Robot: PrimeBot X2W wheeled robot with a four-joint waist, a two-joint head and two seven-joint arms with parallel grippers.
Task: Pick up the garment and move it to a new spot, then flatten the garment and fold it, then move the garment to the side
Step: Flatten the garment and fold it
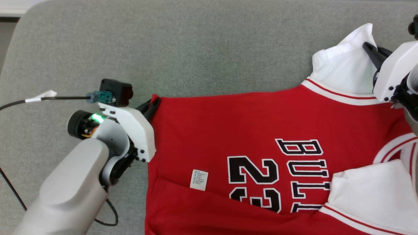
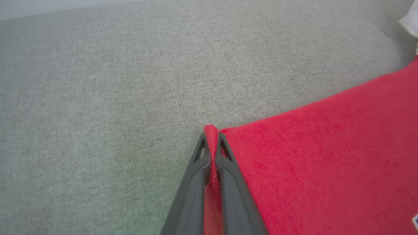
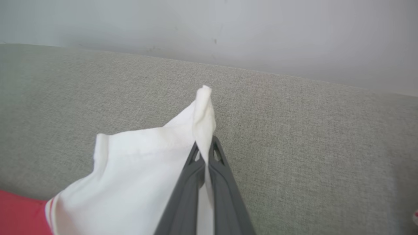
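Nearest, the pale left forearm (image 1: 70, 192) rises beside the left edge of the red garment (image 1: 248, 130), and a thin black cable (image 1: 109, 213) loops on the grey cushion (image 1: 196, 49) just left of that edge. On the garment's near-left part sits a small white care label (image 1: 199, 180), with black lettering to its right and a white sleeve (image 1: 372, 192) folded over the near-right part. Farther on, the left wrist bends in towards the garment's far-left corner, where the left gripper (image 1: 152, 103) (image 2: 212, 138) has its fingers pressed together on a raised ridge of red cloth. At the garment's far-right end, the right gripper (image 1: 369, 47) (image 3: 205, 150) reaches in from the right, pinching the other white sleeve (image 1: 343, 68) (image 3: 140, 169) so that its tip stands up above the fingers. Beyond the garment's far edge lies bare cushion, and past that a pale wall (image 3: 228, 32).
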